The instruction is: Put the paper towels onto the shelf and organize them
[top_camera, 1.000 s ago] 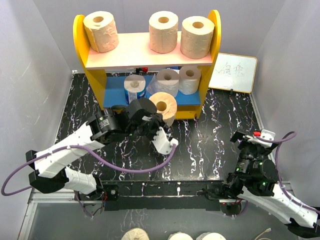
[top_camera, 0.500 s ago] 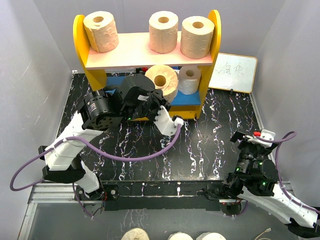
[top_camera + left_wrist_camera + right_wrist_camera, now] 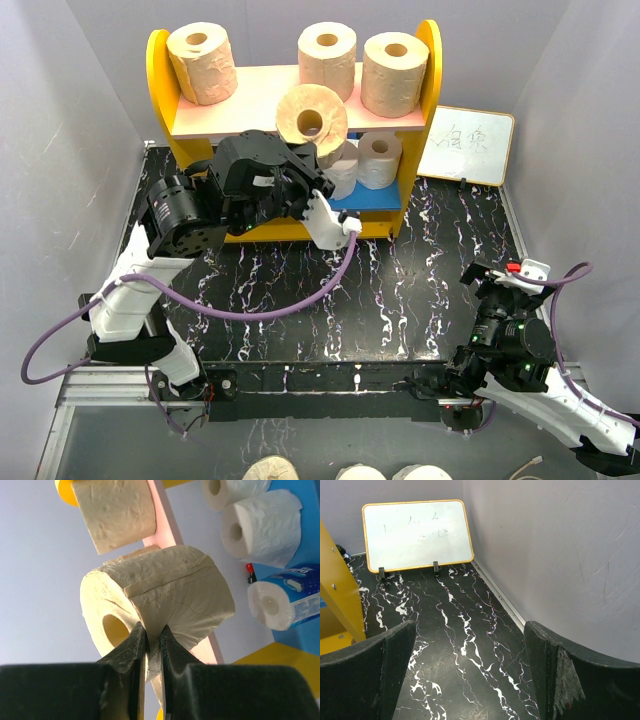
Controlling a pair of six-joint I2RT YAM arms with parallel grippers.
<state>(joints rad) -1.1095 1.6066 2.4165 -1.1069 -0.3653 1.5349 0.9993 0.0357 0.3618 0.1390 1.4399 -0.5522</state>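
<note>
The shelf [image 3: 160, 80] stands at the back, with yellow side panels, a pink top board [image 3: 255, 100] and a blue lower board [image 3: 375, 195]. Three tan rolls [image 3: 201, 62] [image 3: 327, 55] [image 3: 395, 72] stand on the top board. My left gripper [image 3: 303, 152] is shut on a fourth tan roll [image 3: 311, 118], pinching its loose paper, and holds it in the air at the top board's front edge. In the left wrist view this roll [image 3: 170, 597] hangs above my left gripper [image 3: 152, 630]. Two white rolls [image 3: 262, 527] [image 3: 225, 490] and a blue-wrapped roll [image 3: 282, 600] lie on the lower board. My right gripper [image 3: 497, 280] is open and empty.
A small whiteboard [image 3: 466, 146] leans on the wall right of the shelf; it also shows in the right wrist view [image 3: 417, 535]. Grey walls close in both sides. The black marbled table [image 3: 400, 300] lies between the arms. A purple cable [image 3: 250, 310] loops from the left arm.
My left arm has lifted the tan roll from low in front of the lower board up to the top board's front edge. The right arm has not moved.
</note>
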